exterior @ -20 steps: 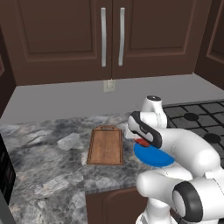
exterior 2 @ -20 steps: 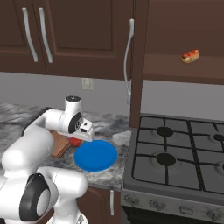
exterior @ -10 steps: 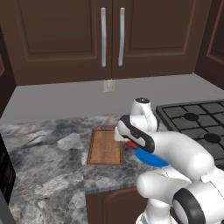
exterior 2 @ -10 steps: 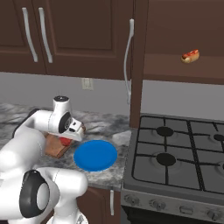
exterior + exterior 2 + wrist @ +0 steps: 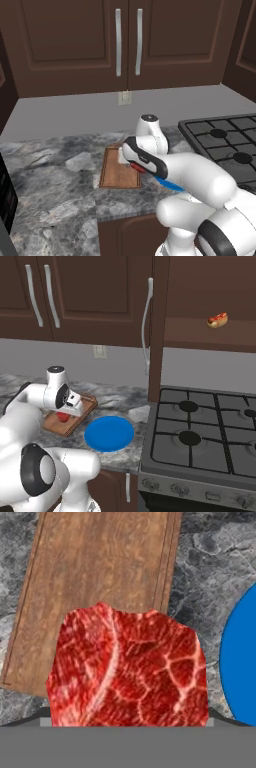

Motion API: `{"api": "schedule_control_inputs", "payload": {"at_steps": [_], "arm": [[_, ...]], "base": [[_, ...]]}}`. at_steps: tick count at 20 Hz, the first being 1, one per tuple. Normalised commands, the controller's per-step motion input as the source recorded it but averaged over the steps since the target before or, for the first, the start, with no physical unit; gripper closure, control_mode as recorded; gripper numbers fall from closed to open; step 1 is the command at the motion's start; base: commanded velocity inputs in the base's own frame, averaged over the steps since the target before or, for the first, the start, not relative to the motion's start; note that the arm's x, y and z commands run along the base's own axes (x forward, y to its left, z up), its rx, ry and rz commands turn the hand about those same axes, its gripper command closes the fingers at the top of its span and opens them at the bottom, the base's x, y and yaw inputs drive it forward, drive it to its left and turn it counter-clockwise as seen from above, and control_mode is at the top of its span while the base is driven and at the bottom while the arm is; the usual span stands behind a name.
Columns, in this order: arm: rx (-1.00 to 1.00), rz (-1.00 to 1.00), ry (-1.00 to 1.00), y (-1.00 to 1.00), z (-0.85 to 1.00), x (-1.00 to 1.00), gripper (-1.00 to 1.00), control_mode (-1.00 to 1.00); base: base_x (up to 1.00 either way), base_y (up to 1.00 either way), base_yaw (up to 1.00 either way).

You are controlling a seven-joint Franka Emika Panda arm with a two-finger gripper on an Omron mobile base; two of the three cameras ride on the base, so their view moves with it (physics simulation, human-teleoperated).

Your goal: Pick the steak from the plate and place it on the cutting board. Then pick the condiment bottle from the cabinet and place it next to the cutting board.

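Observation:
The steak [image 5: 130, 672], red with pale marbling, hangs between my fingers and hides their tips in the hand view. My gripper [image 5: 65, 415] is shut on the steak [image 5: 63, 417] just above the near right part of the wooden cutting board [image 5: 76, 421]. From the left base camera, the steak [image 5: 139, 169] peeks out under the hand over the cutting board [image 5: 116, 172]. The blue plate [image 5: 109, 433] lies bare to the board's right. The cabinet [image 5: 200, 331] stands open above the stove. The condiment bottle is out of view.
A hot dog in a bun [image 5: 218, 320] rests on the open cabinet's shelf. Its door [image 5: 149, 316] juts out edge-on above the counter. A black gas stove [image 5: 205, 431] borders the plate on the right. A wall outlet [image 5: 125, 97] sits behind the board.
My arm has swung left from above the blue plate to over the cutting board, carrying the steak with it. The plate is left bare.

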Motion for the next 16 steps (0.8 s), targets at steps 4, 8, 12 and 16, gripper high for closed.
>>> {"api": "schedule_control_inputs", "payload": {"at_steps": [4,8,12,16], "arm": [[0.0,0.0,-0.06,0.37,-0.04,0.02,1.0,-1.0],[0.0,0.0,-0.06,0.28,-0.1,0.0,1.0,-1.0],[0.0,0.0,-0.06,0.14,-0.18,0.03,1.0,-1.0],[0.0,0.0,-0.05,0.09,-0.19,0.1,1.0,-1.0]], "base": [[0.0,0.0,0.0],[0.0,0.0,0.0],[0.0,0.0,0.0],[0.0,0.0,0.0]]}}
